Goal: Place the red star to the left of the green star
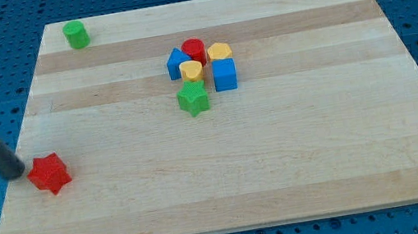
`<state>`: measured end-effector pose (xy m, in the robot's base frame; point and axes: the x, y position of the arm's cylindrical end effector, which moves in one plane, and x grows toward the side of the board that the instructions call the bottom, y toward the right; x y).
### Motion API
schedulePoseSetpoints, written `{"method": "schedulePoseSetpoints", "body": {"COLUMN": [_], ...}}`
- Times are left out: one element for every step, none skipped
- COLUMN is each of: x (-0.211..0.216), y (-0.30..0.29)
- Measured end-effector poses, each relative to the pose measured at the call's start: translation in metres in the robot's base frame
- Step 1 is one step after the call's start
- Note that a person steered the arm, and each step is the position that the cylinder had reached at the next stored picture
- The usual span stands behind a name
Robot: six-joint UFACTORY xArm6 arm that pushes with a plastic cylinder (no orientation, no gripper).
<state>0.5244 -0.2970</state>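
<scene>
The red star (50, 173) lies near the board's left edge, low in the view. The green star (193, 98) sits near the middle of the board, far to the red star's right and a little higher. My tip (16, 171) is at the end of the dark rod coming in from the view's upper left. It stands just left of the red star, touching it or nearly so.
Right above the green star is a tight cluster: a blue block (177, 62), a red cylinder (194, 49), a yellow block (219, 51), a yellow heart-like block (192, 71) and a blue cube (224, 74). A green cylinder (76, 35) stands at the top left corner.
</scene>
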Motion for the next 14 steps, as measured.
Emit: {"method": "schedulePoseSetpoints", "body": {"x": [0.007,-0.003,-0.003,0.003,0.006,0.012,0.006,-0.019,-0.021,0.017,0.007,-0.032,-0.06,-0.06], "y": [-0.008,0.03,0.042,-0.007,0.035,0.099,0.126,0.144,0.137,0.104,0.175,0.186,0.178,0.165]}}
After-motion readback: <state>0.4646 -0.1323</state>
